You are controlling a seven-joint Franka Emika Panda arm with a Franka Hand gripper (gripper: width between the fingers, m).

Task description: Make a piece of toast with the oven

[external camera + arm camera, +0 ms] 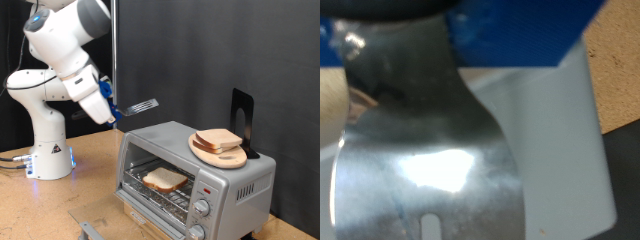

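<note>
Fingers (118,112) grasping metal spatula (143,105), above wooden table (40,210), black backdrop

Setting: robotics lab bench, staged as a mock kitchen corner. Evidence:
- White Franka arm (62,60) bolted by its base directly onto a bare particle-board tabletop (50,205); cables (12,160) trail from the base along the exterior view's left edge.
- Black curtain backdrop (220,50) behind the bench, with a vertical metal pole (113,50) in front of it.
- Only kitchen items: a small silver toaster oven (195,175), a round wooden board (218,152) on its top carrying bread slices (217,139), and a metal spatula (430,170) on the arm.
- No cabinets, sink or wall fittings seen.
</note>
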